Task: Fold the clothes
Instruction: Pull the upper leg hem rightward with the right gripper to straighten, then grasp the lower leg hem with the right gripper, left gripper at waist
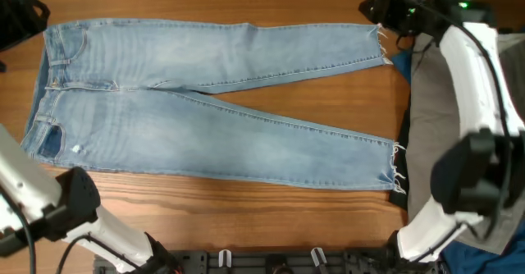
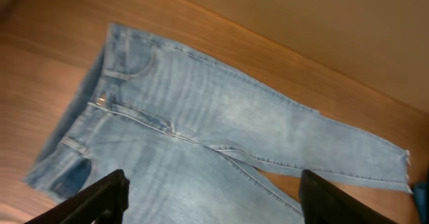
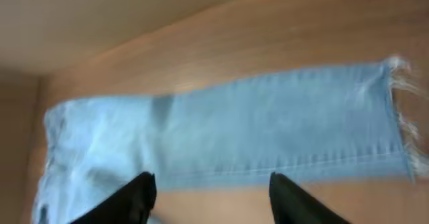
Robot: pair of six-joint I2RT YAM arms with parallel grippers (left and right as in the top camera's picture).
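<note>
Light blue jeans [image 1: 205,102] lie flat on the wooden table, waistband at the left and both legs running right to frayed hems. My left gripper [image 1: 18,20] is at the far left by the waistband; in the left wrist view it [image 2: 213,184] is open and empty above the jeans [image 2: 201,117]. My right gripper [image 1: 379,10] is at the back right by the upper leg's hem; in the right wrist view it [image 3: 211,184] is open and empty above that leg [image 3: 255,130].
A pile of grey cloth [image 1: 435,102] and a dark blue piece [image 1: 404,61] lie at the table's right side, under the right arm. Bare wood [image 1: 246,208] shows in front of the jeans.
</note>
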